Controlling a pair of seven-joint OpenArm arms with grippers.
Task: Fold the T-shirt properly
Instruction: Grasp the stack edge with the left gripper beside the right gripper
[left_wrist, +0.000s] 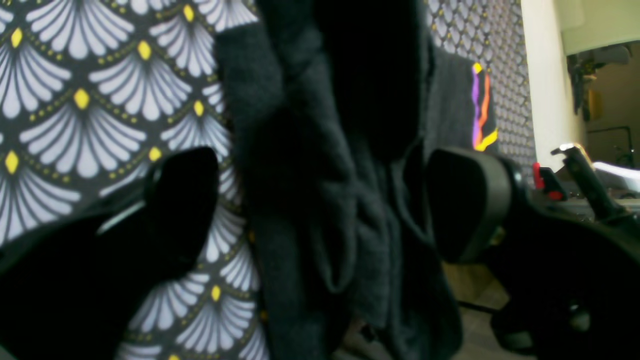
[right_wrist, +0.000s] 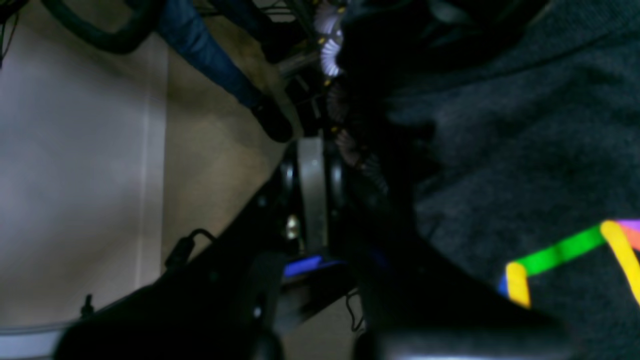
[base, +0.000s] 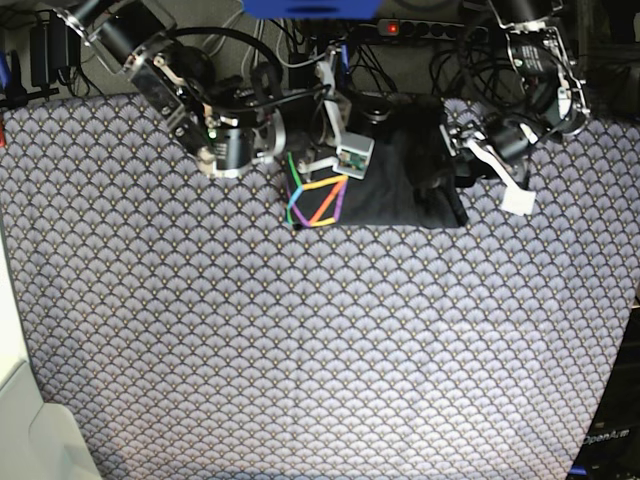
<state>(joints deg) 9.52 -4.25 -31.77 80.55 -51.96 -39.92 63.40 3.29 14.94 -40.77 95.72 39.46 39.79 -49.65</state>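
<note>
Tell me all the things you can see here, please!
T-shirt: one, dark charcoal with a rainbow line print, bunched at the far edge of the table between the two arms.
Patterned cloth: one, purple-white scallops with yellow dots, covering the whole table.
Power strip: one, black with a red light, behind the table among cables.
Left gripper: one, black, jaws open on either side of a hanging fold of the T-shirt.
Right gripper: one, shut, at the T-shirt's printed end; whether it pinches fabric is too dark to tell.
</note>
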